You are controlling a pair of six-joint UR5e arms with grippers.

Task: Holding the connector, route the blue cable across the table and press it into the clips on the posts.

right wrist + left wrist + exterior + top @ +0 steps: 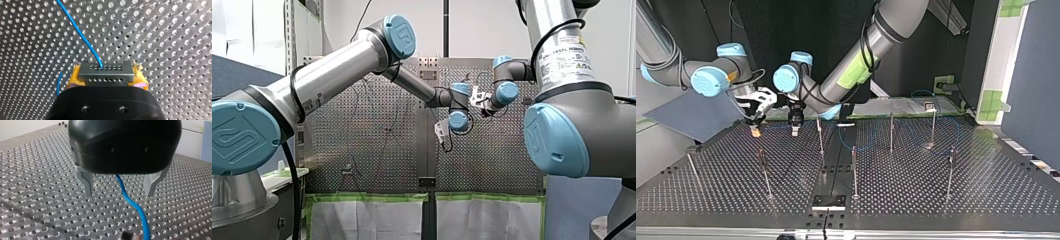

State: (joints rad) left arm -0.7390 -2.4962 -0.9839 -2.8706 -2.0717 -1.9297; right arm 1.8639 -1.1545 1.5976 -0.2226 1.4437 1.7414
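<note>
In the top view your right hand and left hand hang side by side over the far left part of the counter, the right one further left. The connector sits between the right hand's fingers, and the cable leaves it ahead of that hand. The cable also passes between the left hand's spread fingers, touching neither. Posts stand well apart across the counter, most of them right of the hands and nearer the camera.

My right hand and my left hand hang close together over the counter; the blue cable loops beside my left hand.
</note>
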